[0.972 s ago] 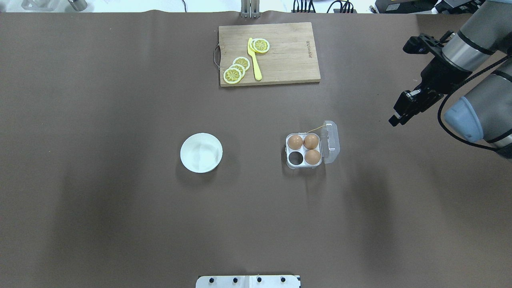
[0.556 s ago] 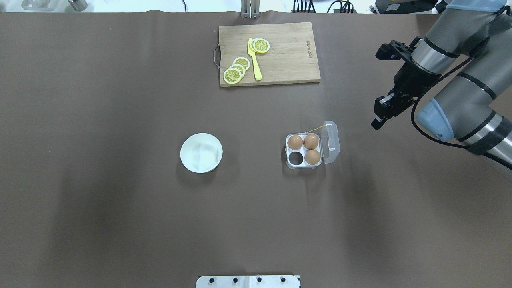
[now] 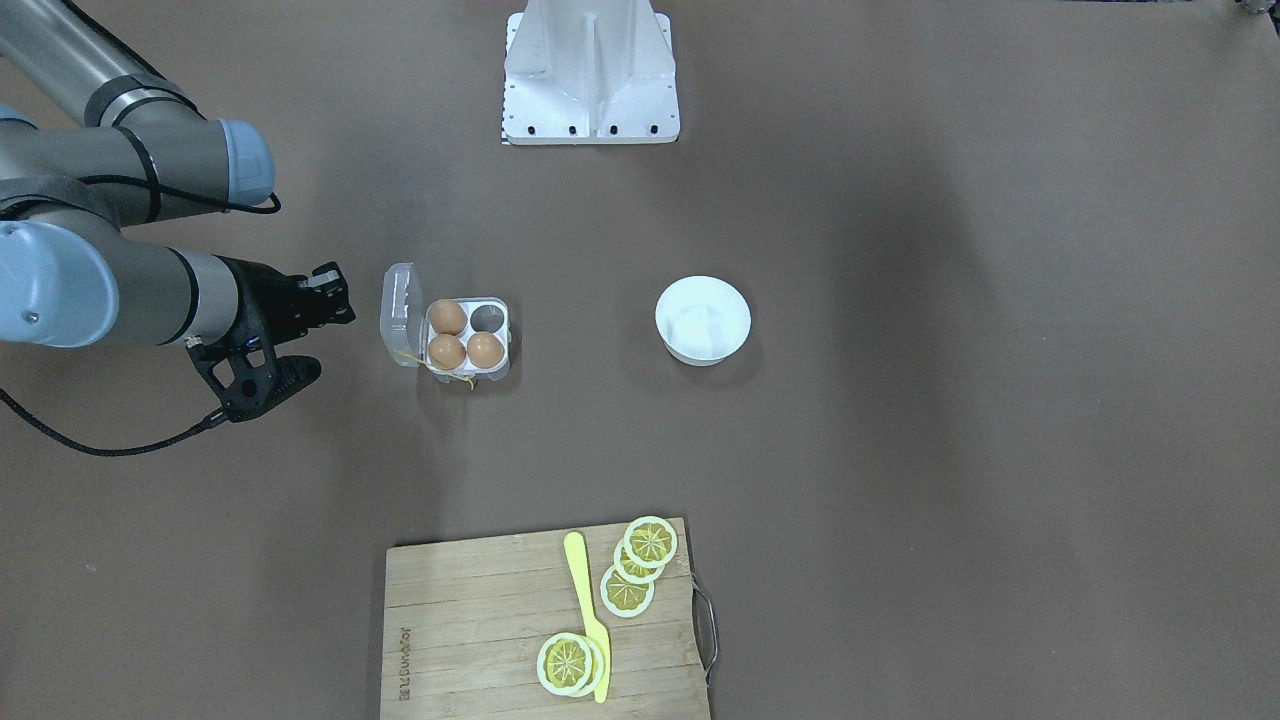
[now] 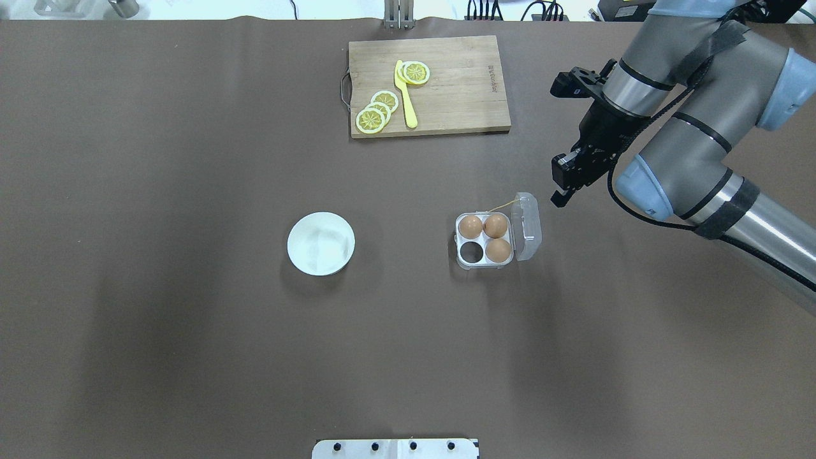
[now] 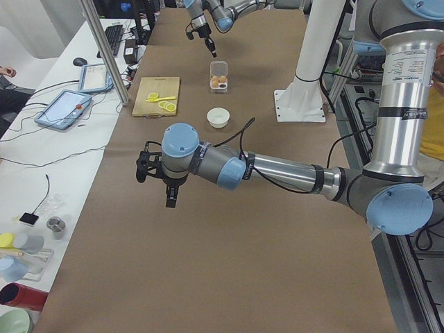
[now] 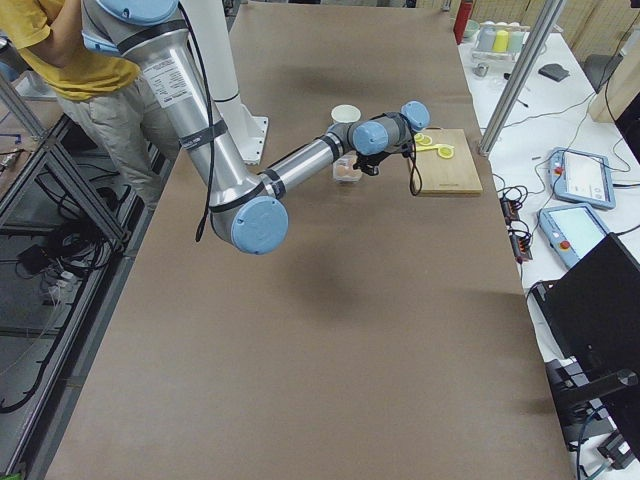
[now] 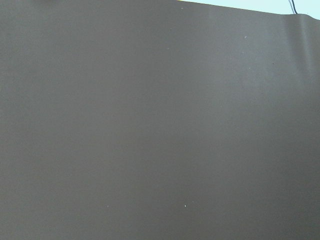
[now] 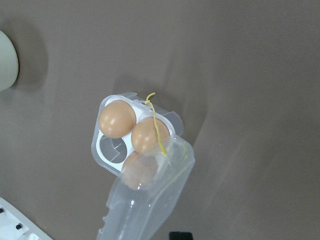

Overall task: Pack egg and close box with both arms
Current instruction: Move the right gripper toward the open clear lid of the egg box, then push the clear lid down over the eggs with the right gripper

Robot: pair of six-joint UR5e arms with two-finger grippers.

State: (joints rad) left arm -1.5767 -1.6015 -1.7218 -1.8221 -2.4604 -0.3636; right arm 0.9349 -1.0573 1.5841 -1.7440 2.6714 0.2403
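The clear box (image 4: 484,241) lies mid-table with its lid (image 4: 526,226) swung open to the right and a yellow string (image 4: 500,205) on it. Three brown eggs (image 4: 496,225) fill three cells and the near-left cell (image 4: 472,252) is empty. No loose egg shows. My right gripper (image 4: 560,194) hovers just beyond the lid's far right, apart from it, and looks shut and empty. Its wrist view looks down on the box (image 8: 125,145). My left gripper (image 5: 170,198) shows only in the exterior left view, above bare table. I cannot tell if it is open or shut.
A white bowl (image 4: 320,243) stands left of the box and looks empty. A wooden cutting board (image 4: 446,95) at the far side holds lemon slices (image 4: 376,111) and a yellow knife (image 4: 405,95). The robot's white base (image 3: 590,70) is at the near edge.
My right arm has swung left across the table, bringing its gripper from a little further right to just beside the open lid. The box, eggs and bowl have not moved.
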